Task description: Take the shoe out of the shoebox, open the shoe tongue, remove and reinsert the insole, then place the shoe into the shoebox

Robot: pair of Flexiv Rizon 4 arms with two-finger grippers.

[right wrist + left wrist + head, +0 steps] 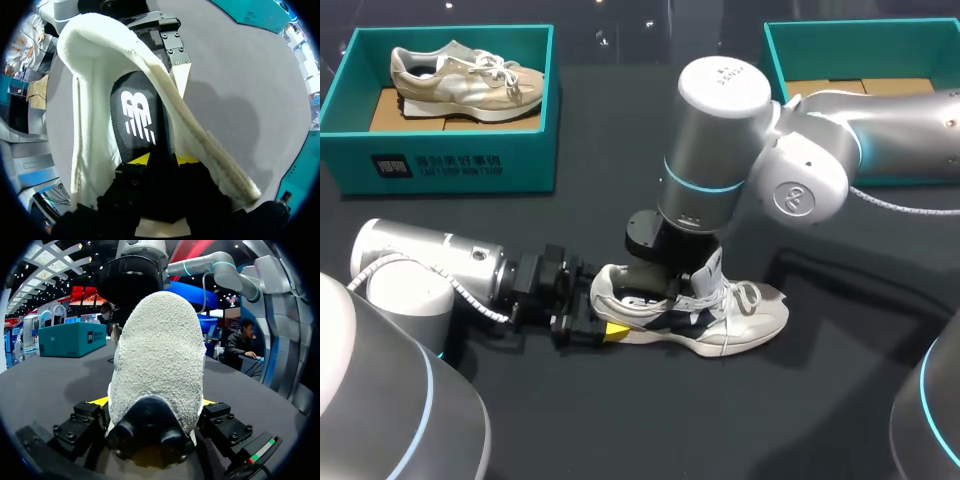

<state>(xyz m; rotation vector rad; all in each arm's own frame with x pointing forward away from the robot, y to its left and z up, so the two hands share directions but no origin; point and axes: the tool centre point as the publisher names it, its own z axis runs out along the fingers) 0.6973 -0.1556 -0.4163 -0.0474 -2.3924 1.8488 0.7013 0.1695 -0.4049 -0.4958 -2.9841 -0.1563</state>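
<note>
White shoe (752, 318) lies at the centre of the desk (620, 430), heel clenched by the left jaws from 9 o'clock; right jaws sit inside above the black insole (137, 115), grip unclear.

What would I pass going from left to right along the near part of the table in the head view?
Left arm → left gripper → white shoe, its heel toward that gripper.
</note>
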